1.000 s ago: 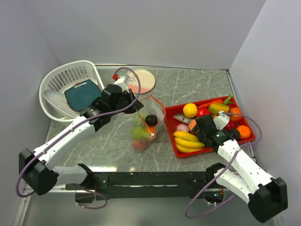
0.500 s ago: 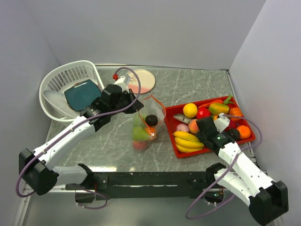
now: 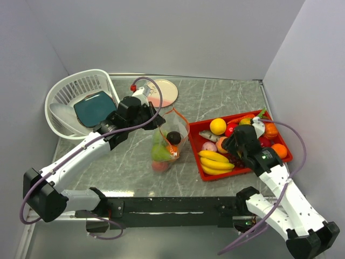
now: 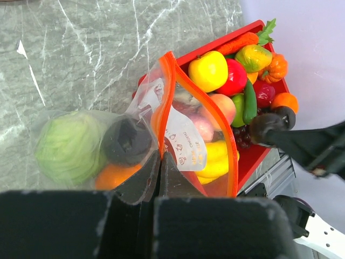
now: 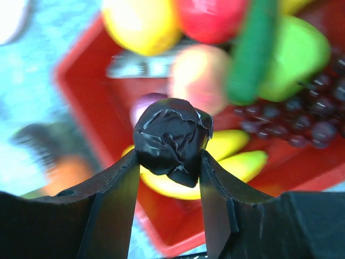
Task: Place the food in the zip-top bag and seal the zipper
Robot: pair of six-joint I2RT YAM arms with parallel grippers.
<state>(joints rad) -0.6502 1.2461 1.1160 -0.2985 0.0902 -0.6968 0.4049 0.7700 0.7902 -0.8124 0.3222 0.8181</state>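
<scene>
While the right claw is clamped on a dark, crinkled piece of food, that piece hangs just above the red tray – not yet over the bag. The step in hand looks like the carry from tray to bag.

Inside the bag lie a green round piece, another dark piece and an orange one. Its mouth stands open towards the tray, the orange zipper strip parted into a narrow wedge. The left claw is pinched together on one lip of that mouth, holding it up off the table.

Bananas, a yellow fruit and many more lie in the tray, so sealing is, I judge, a long way off.

The next move calls for swinging the right claw leftward to the gap between the strips, lowering it there, and parting its fingers – all without knocking the held lip.

A white basket and a pink plate sit beyond the left arm.
</scene>
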